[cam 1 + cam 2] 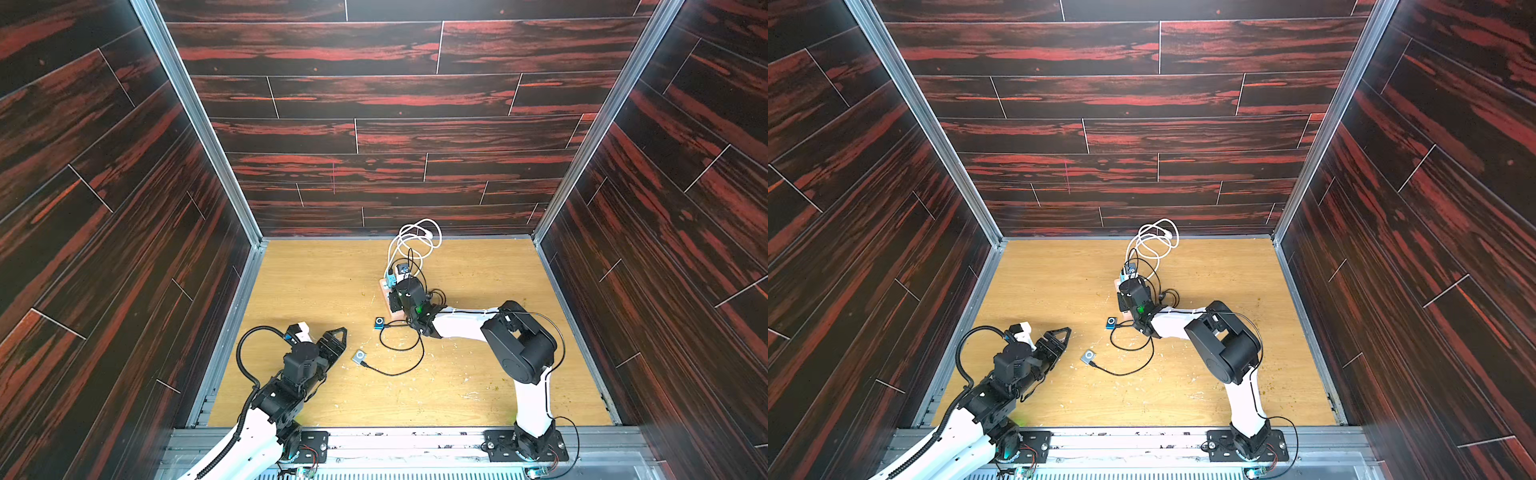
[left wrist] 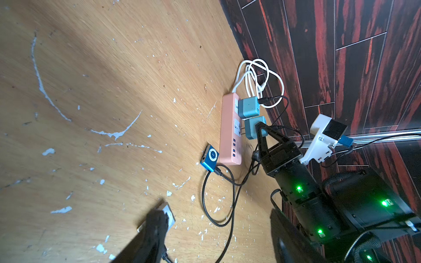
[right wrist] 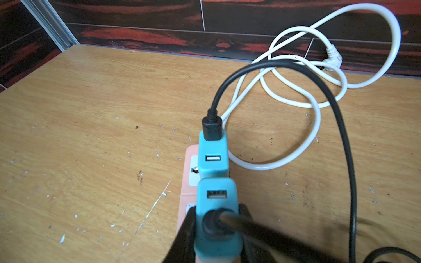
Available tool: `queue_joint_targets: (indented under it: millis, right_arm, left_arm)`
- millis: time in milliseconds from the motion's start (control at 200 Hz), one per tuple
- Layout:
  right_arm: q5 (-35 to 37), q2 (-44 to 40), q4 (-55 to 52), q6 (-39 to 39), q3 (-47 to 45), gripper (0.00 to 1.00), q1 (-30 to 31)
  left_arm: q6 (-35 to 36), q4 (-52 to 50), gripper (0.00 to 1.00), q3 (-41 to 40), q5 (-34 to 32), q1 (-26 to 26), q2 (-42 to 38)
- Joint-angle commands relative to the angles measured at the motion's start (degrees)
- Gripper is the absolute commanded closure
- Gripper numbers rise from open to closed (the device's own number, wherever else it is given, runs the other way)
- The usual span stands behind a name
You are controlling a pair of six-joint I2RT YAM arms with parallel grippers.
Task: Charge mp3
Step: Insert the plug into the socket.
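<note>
**MP3 player cabled, charger not quite home**

The blue MP3 player lies flat on the table, just beside the near end of the pink power strip, with a black cable plugged into its edge. A silver player lies nearer the left arm and is cabled as well. The cables loop over each other, so I cannot tell which one runs to which charger.

Two teal USB chargers stand on the strip. The far charger looks fully seated. The nearer charger is clenched between the right fingers, one on each flank. In the left wrist view its prongs show bare above the socket, so it is probably being pressed in; that step looks unfinished.

The left fingers are spread and grasp nothing. They hang in the air beside the silver player, likely parked clear of the cables.

The strip's white cord is coiled against the back wall.

A band on one cable carries lettering too small to read, and nothing else bears legible writing.
</note>
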Motion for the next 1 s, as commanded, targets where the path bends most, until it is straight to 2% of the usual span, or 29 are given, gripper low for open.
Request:
queue_joint_targets:
  millis: [0,666,997]
  right_arm:
    - [-0.25,2.75,-1.62,0.64,-1.13,1.00,0.36]
    - [0.24,2.80,-3.27,3.14,-3.13,1.00,1.20]
    - [3.04,1.34,-3.96,1.17,-3.92,1.00,1.14]
  left_arm:
    - [-0.03,0.45,0.27,-0.80,-0.74,0.34,-0.19]
    - [-0.02,0.90,0.27,-0.73,-0.39,0.34,0.04]
    - [-0.03,0.69,0.27,-0.64,-0.30,0.49,-0.14]
